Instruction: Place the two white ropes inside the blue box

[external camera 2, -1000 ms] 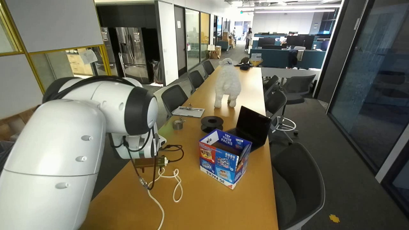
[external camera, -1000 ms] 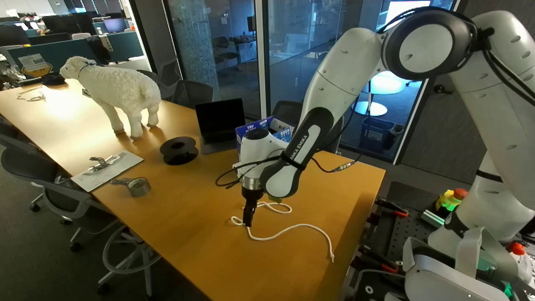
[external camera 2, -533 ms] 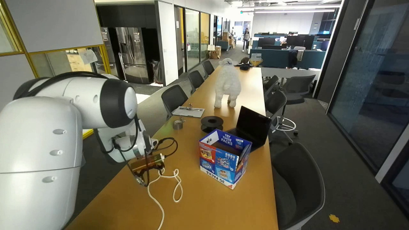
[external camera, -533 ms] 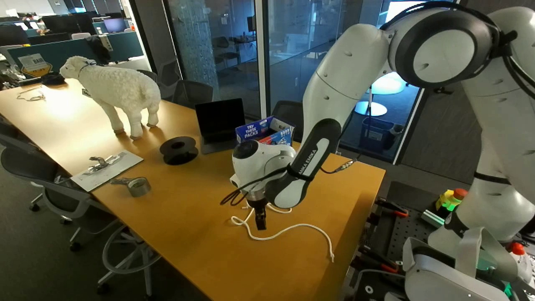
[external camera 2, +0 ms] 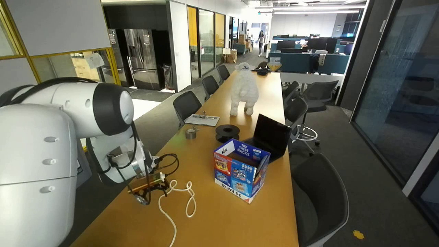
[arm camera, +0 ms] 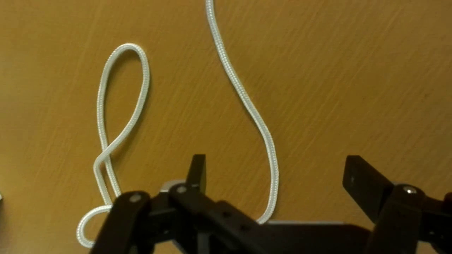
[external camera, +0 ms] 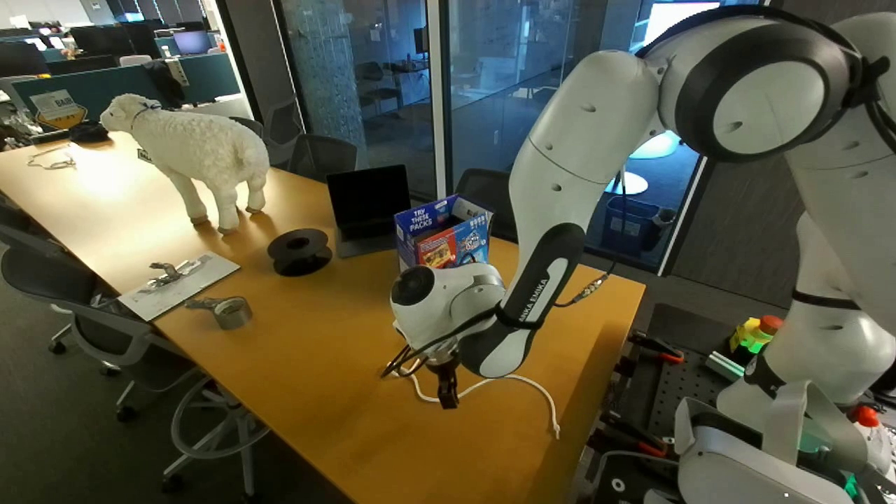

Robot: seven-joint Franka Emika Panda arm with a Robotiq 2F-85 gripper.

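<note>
Wrist view: I find the black two-fingered gripper (arm camera: pixel 275 162) with its jaws standing wide apart. A long white braided rope (arm camera: pixel 274 176) lies on the tan wooden table (arm camera: pixel 335 88), one stretch showing in the gap between the jaws; whether the gripper touches it, I cannot tell. On the left of that view, white rope forms a narrow loop crossing itself and a smaller curl partly hidden by the gripper. I cannot establish whether these runs are one rope or two.

In both exterior views I record rope on the table, outside the blue cardboard box with red-and-white print (external camera 2: pixel 236 171). The box stands upright, open at the top, near the rope's loops but apart from them. I note an open black laptop (external camera 2: pixel 272 133) just beside it, a black two-flanged spool (external camera 2: pixel 223 133) near it and, farther along, a white fluffy toy sheep (external camera 2: pixel 245 89).
</note>
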